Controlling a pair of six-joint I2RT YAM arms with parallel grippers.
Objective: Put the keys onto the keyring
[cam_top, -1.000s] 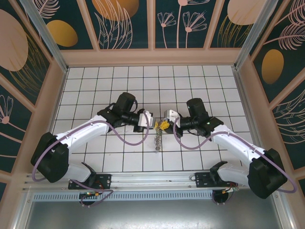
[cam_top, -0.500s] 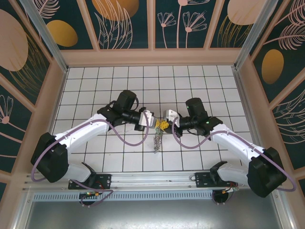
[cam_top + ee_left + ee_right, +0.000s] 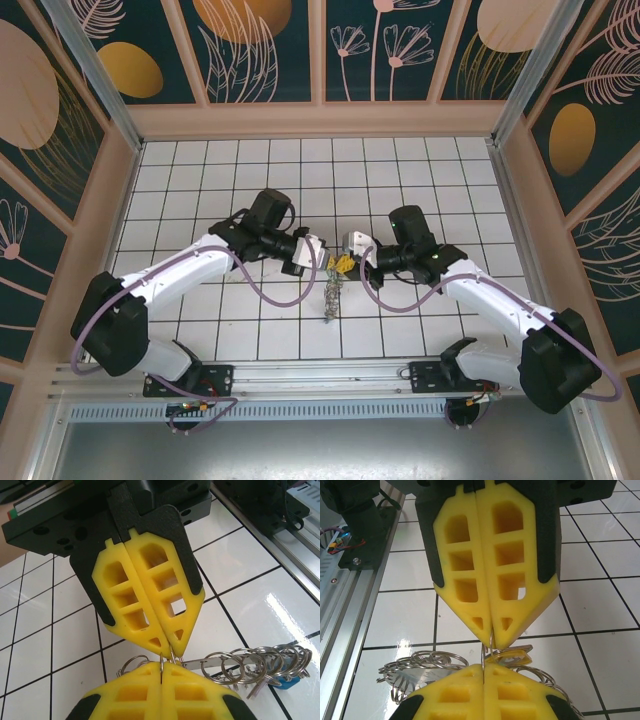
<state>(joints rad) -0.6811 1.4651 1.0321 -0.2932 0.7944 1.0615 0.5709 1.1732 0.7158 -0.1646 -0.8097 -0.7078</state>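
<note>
At the frame's centre the left gripper point(image 3: 326, 264) and right gripper point(image 3: 346, 262) met tip to tip, both jaws closed on the keyring point(image 3: 330, 295), which trailed toward the lower edge. Open tiled desk point(image 3: 200, 160) spread around, with the side walls point(image 3: 110, 200) well apart.

No writing, label, brand, number or sign can be read anywhere in these views.
</note>
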